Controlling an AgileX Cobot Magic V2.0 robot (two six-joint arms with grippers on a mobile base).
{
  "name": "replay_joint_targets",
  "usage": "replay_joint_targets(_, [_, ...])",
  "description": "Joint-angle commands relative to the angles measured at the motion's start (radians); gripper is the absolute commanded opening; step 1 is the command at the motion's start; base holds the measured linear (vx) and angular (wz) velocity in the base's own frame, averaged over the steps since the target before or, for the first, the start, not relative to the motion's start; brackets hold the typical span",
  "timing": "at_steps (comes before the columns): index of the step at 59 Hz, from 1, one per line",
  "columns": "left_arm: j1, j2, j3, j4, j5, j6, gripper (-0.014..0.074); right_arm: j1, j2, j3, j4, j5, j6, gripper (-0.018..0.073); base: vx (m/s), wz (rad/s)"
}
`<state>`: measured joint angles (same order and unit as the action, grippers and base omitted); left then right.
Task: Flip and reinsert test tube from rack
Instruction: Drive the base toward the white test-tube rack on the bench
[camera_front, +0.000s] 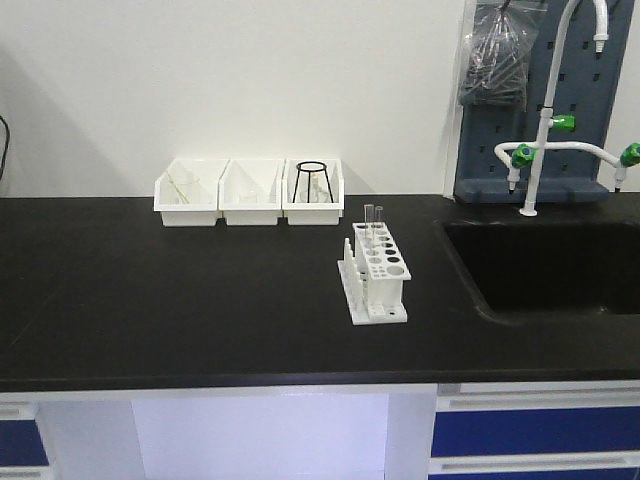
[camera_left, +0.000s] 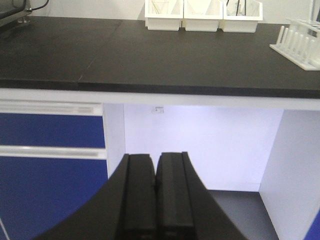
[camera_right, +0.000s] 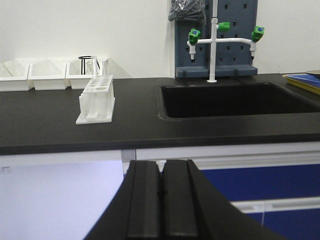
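The white test tube rack (camera_front: 376, 275) stands on the black counter, right of centre, pegs on its left side. A clear test tube (camera_front: 373, 219) stands upright in its far end, with a second clear tube beside it. The rack also shows in the right wrist view (camera_right: 96, 100) with the tube (camera_right: 93, 69), and at the far right edge of the left wrist view (camera_left: 300, 46). My left gripper (camera_left: 156, 162) is shut and empty, just above and in front of the counter edge. My right gripper (camera_right: 161, 167) is shut and empty, likewise a little above and in front of the counter. Neither shows in the front view.
Three white open-front bins (camera_front: 250, 192) stand at the back; the right one holds a black wire stand (camera_front: 311, 182). A black sink (camera_front: 545, 262) with a white tap (camera_front: 545, 140) lies right of the rack. Blue drawers (camera_right: 260, 185) sit under the counter.
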<state>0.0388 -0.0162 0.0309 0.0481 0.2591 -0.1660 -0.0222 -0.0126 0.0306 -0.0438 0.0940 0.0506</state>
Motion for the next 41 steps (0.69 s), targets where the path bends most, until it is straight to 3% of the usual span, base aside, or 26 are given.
replay_joint_targets(1, [-0.004, -0.01, 0.002, -0.005, -0.079, 0.0, -0.0006, -0.003, -0.008, 0.001, -0.009, -0.081, -0.006, -0.0011, 0.46, 0.03])
replay_joint_targets(41, [-0.004, -0.01, 0.002, -0.005, -0.079, 0.0, -0.0006, -0.003, -0.008, 0.001, -0.009, -0.081, -0.006, -0.0011, 0.46, 0.01])
